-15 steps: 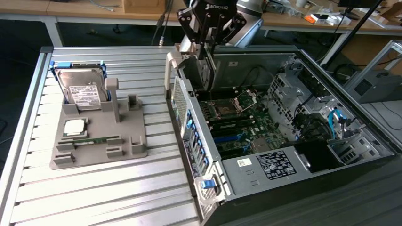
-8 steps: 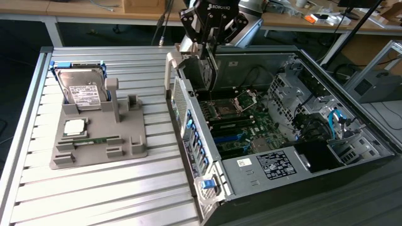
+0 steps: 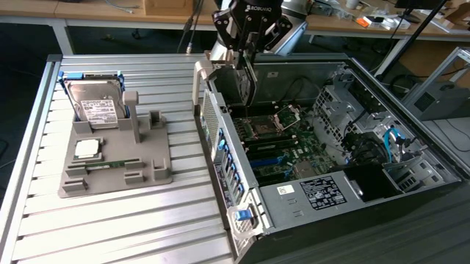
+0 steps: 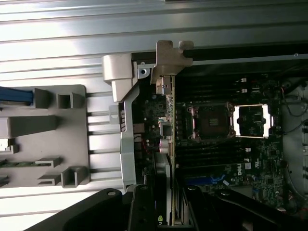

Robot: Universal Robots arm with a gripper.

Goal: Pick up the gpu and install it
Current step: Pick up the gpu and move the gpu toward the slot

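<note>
- Toward the worktop's [image 3: 110, 231] edge at the exterior view's left: grey holder [image 3: 158, 176] carrying a hard drive [image 3: 99, 107] propped upright at its far end, with a square processor chip [image 3: 88, 147] and a narrow memory stick [image 3: 110, 164] flat nearer the worktop's near edge.
- Further right: open computer case [image 3: 294, 214] lying on its side, perforated rear wall [image 3: 213, 126] turned toward the holder.
- Just inside that wall, toward the worktop's far edge: gripper [image 3: 247, 49] reaching down from above, fingers [image 4: 139, 209] part-way closed.
- Clamps the gpu [image 3: 250, 82] between them, one finger on each flat face.
- Holds it clear of the holder and in the air, edge-on, as a thin dark strip straight below the fingers.
- Points its long axis, as far as can be judged, roughly level toward the worktop's far edge, silver bracket [image 4: 169, 55] at the end away from the fingers.
- Below and just right of the card: motherboard [image 3: 294, 154], open processor socket [image 3: 264, 127] close beside the card's lower edge; touching or apart, cannot tell.
- Judged not yet seated: long blue slot [image 3: 266, 161] on the board toward the worktop's near edge from the hanging card.
</note>
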